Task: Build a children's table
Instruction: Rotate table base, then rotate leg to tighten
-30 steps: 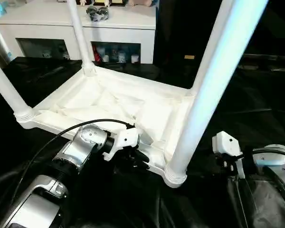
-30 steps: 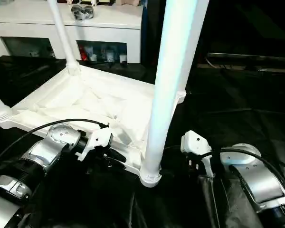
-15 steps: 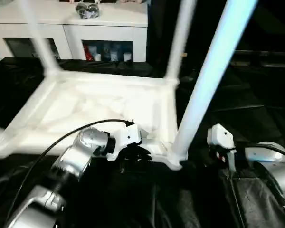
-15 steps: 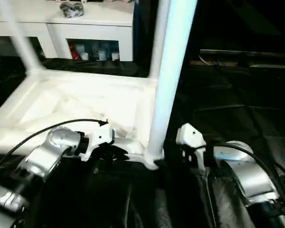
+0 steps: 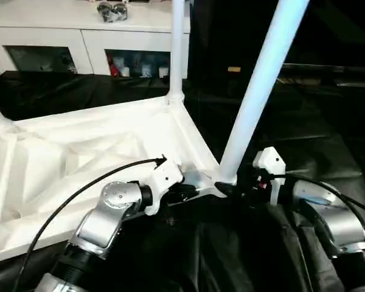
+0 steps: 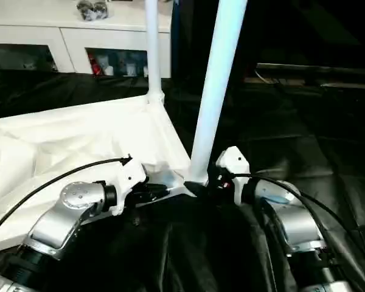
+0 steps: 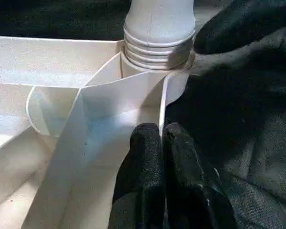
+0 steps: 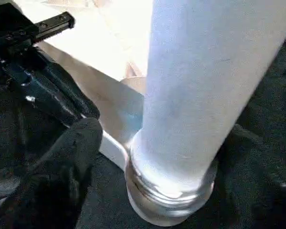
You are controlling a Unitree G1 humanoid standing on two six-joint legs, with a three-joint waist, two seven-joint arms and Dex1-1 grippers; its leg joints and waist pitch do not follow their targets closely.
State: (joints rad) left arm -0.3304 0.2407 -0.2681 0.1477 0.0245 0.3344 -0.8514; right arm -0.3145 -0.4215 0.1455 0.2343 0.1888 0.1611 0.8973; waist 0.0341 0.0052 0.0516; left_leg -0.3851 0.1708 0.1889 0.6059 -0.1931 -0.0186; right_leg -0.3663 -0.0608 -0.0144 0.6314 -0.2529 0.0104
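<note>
Your left forearm [image 5: 100, 222] is silver, round-jointed, capped with a white wrist block — a black cable arcs over it. The right forearm [image 5: 328, 216] matches; black textured fingers [image 7: 148, 181] finish each arm.

A white cabinet [image 5: 91, 36] with glass doors stands at the back, small colourful items [image 5: 137, 66] behind its panes and a dark silvery object [image 5: 111, 8] on top. Wrinkled black cloth [image 5: 328, 146] covers the ground in front of it.
</note>
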